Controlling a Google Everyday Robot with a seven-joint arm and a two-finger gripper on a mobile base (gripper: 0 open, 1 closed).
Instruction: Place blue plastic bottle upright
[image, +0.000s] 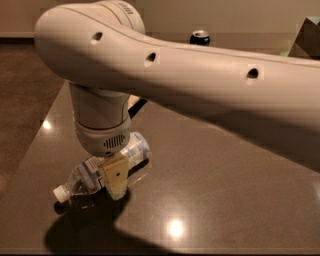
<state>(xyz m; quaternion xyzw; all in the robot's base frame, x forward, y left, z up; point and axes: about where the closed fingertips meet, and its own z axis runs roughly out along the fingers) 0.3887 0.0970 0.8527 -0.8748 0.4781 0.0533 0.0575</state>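
Note:
The blue plastic bottle lies on its side on the dark table. Its white cap points to the front left and its base to the back right. My gripper hangs from the big white arm and is down over the bottle's middle, right at the label. Its cream tip stands in front of the bottle and hides part of it. The far side of the bottle under the wrist is hidden.
A small dark blue can stands at the table's far edge, behind the arm. A dark angular object sits at the back right. The table's left edge runs close to the bottle's cap. The arm covers much of the middle.

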